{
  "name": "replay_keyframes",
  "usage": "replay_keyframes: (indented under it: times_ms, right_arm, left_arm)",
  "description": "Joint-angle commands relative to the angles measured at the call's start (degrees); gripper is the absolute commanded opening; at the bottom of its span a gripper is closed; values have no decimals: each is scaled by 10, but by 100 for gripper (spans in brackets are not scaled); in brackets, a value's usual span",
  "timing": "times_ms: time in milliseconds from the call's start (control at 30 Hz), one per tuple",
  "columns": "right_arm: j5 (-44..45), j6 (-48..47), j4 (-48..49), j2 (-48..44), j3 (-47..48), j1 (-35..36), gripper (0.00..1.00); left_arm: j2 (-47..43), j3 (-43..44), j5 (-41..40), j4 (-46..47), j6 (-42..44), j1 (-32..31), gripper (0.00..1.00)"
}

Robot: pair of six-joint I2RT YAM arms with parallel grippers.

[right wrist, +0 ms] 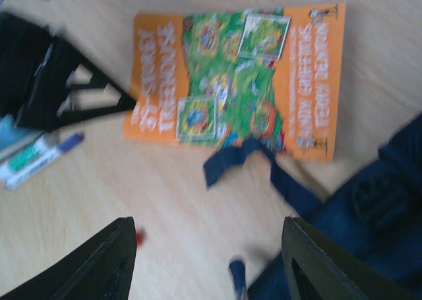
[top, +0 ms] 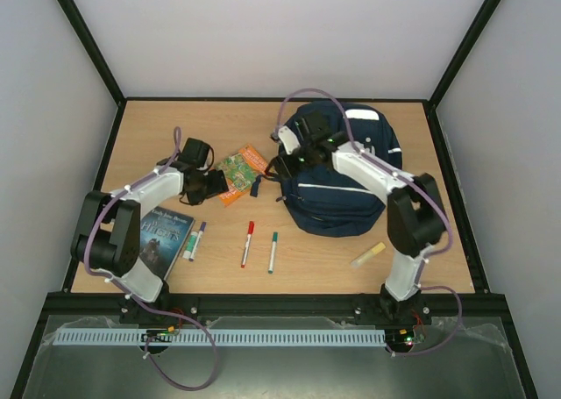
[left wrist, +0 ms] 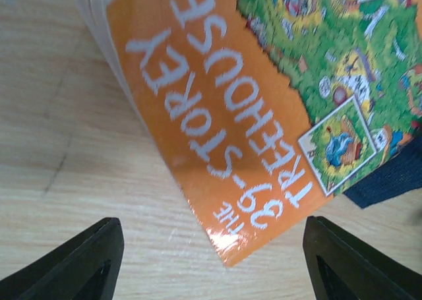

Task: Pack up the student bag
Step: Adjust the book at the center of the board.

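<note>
Empty left claw (left wrist: 211,247), apart, at the orange book (top: 241,173) left of the student bag (top: 346,175).
The right claw (top: 294,149), also apart, hovers at the bag's left edge; book lies diagonally.

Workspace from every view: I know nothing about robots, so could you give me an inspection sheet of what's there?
Surface: wooden table, light grain.
Job's things: student bag, far right side; whether it is unzipped cannot be told.
Clutter: orange book, dark book, purple marker, red marker, green marker, yellow stick.
Jaws: left open at the orange book's corner; right open over the bag's strap.
Cables: purple cables loop above the bag and off the near edge.
Surroundings: white walls, black frame.
</note>
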Motion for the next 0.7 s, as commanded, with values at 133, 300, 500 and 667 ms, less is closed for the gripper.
replay_keyframes:
  times_ms: [133,300,500,667]
  right_arm:
    - [35,81,-47,235,242,5,62]
    - [101,103,-79,340,356,5,67]
    - [109,115,-103,383,373,5,67]
    - [58,119,-88,342,293,6,60]
  left_arm:
    - [-24,-40,18,39,-29,-3,77]
    - [-25,-35,15,35,-56,-2,79]
    - [4,-29,14,43,-54,-2,79]
    - [31,-9,11,47,-55,3,77]
